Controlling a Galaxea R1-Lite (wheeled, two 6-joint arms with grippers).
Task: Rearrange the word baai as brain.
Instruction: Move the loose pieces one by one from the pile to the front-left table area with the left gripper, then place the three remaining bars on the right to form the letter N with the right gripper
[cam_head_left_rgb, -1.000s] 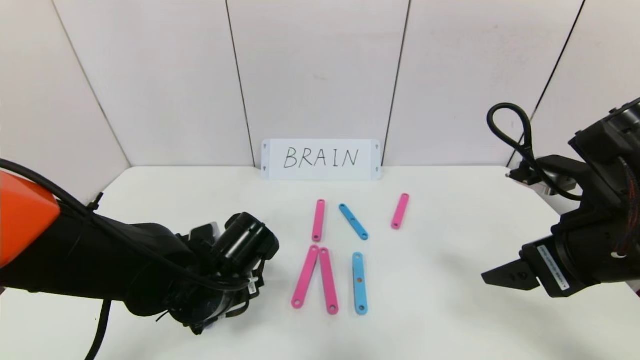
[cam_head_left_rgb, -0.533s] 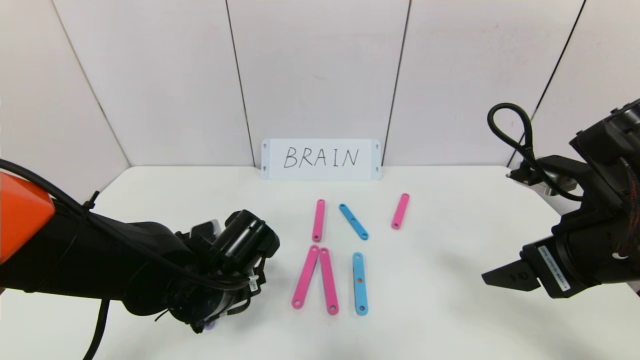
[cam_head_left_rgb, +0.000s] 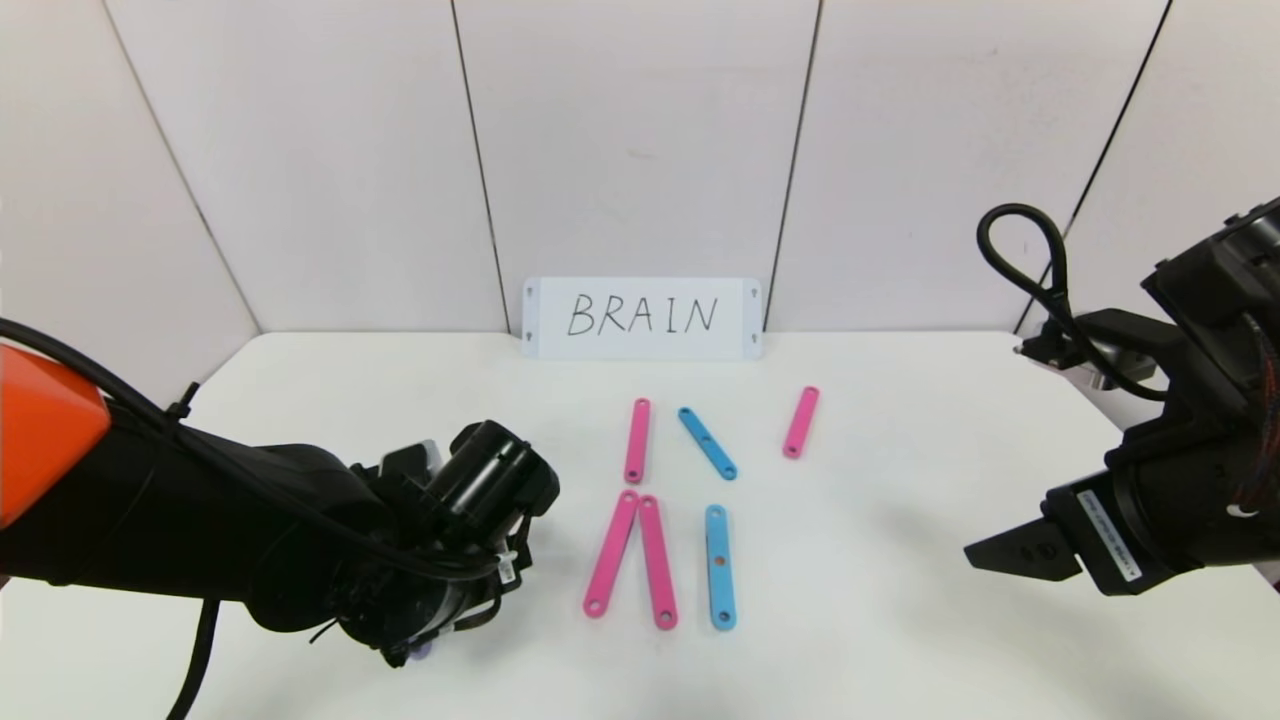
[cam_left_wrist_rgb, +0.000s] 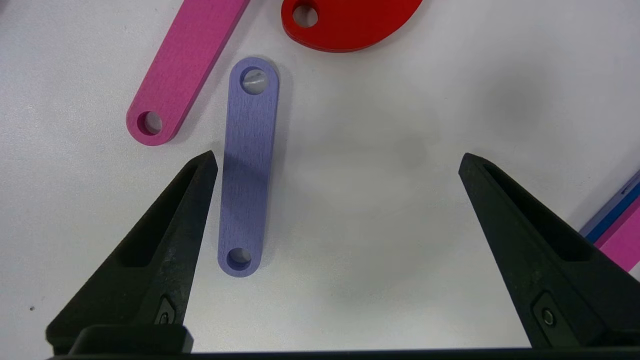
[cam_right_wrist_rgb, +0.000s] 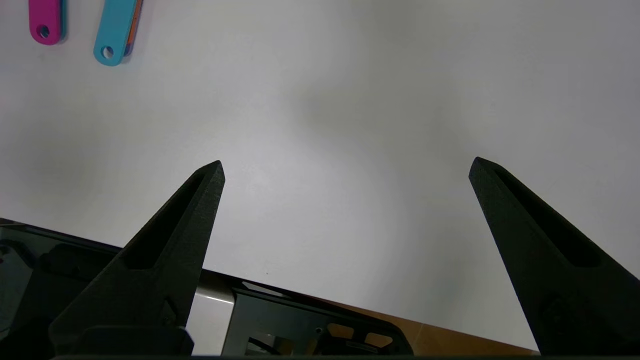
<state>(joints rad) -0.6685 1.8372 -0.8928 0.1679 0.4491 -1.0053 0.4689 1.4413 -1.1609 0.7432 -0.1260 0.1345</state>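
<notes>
Black and bulky, the left hand (cam_left_wrist_rgb: 337, 162) hangs low over the white worktop (cam_head_left_rgb: 900, 620), well to the left of the white card with handwritten BRAIN (cam_head_left_rgb: 642, 318) and nearer the robot. Its fingers stand wide apart and hold nothing. In the left wrist view a flat purple plastic strip with a hole at each end (cam_left_wrist_rgb: 248, 167) lies on the worktop just beside one fingertip (cam_left_wrist_rgb: 202, 170); whether they touch cannot be told. Near that strip lie the end of a pink holed strip (cam_left_wrist_rgb: 172, 85) and a red curved piece (cam_left_wrist_rgb: 350, 22).

Below the card, in the head view, the loose letter pieces are spread out. Two long pink strips (cam_head_left_rgb: 632, 560) meet at their far ends and splay apart toward the robot. Above them a shorter pink strip (cam_head_left_rgb: 637, 441) lies nearly straight. A slanted light-blue strip (cam_head_left_rgb: 707, 443) sits just right of it, and a long light-blue strip (cam_head_left_rgb: 720, 566) lies beside the pink pair. Another short pink strip (cam_head_left_rgb: 800, 422) lies apart, below the card's right end.

Far right of the card, the right hand (cam_right_wrist_rgb: 345, 167) hovers over bare worktop, fingers spread wide, gripping nothing.
</notes>
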